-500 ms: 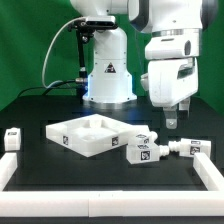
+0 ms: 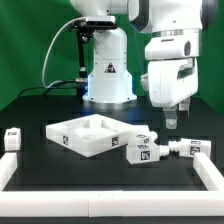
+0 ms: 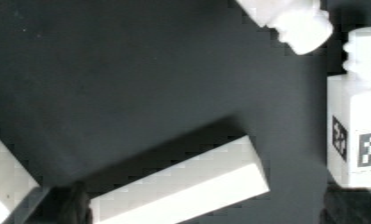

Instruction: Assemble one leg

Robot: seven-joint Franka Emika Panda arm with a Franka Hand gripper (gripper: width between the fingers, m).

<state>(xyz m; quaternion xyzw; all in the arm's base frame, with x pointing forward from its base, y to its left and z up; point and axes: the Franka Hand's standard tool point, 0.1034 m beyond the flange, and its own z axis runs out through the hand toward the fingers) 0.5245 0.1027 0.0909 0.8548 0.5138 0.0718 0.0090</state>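
Note:
My gripper [image 2: 180, 116] hangs open and empty above the right part of the black mat. Below it lie white legs with square tags: one [image 2: 140, 151] nearest the front, one [image 2: 187, 148] to its right, and a third [image 2: 146, 134] behind them. Another leg [image 2: 12, 138] lies at the exterior view's far left. The square white tabletop [image 2: 93, 135] with a raised rim sits mid-mat. In the wrist view a tagged leg [image 3: 358, 125] lies off to one side, apart from my gripper [image 3: 191, 215]. Its jaws are spread wide over a slanted white edge [image 3: 173, 185].
The arm's white base [image 2: 108, 75] stands at the back centre with a black cable. Long white bars edge the mat at the front [image 2: 100, 202], left [image 2: 8, 170] and right [image 2: 214, 170]. A further white piece [image 3: 288, 20] shows in the wrist view.

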